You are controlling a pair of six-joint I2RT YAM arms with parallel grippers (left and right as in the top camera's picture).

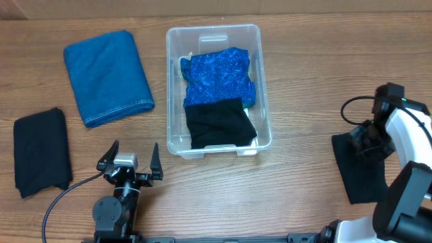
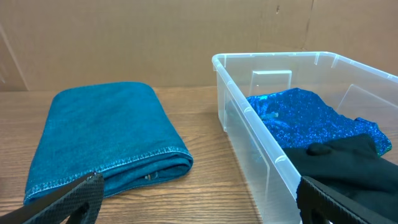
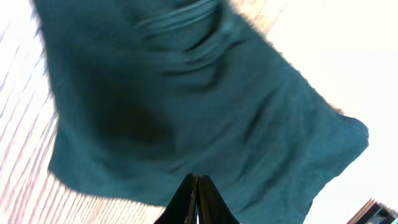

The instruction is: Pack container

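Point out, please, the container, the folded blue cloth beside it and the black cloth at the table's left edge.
container [image 1: 213, 28]: overhead view, on its far rim.
folded blue cloth [image 1: 108, 75]: overhead view, on its middle.
left black cloth [image 1: 42, 152]: overhead view, on its middle.

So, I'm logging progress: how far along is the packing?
Done: sparkly blue cloth and black cloth lie in the container. In hand: right pincer shut on a dark cloth. To do: blue towel and black folded piece lie outside; left pincer open, empty.
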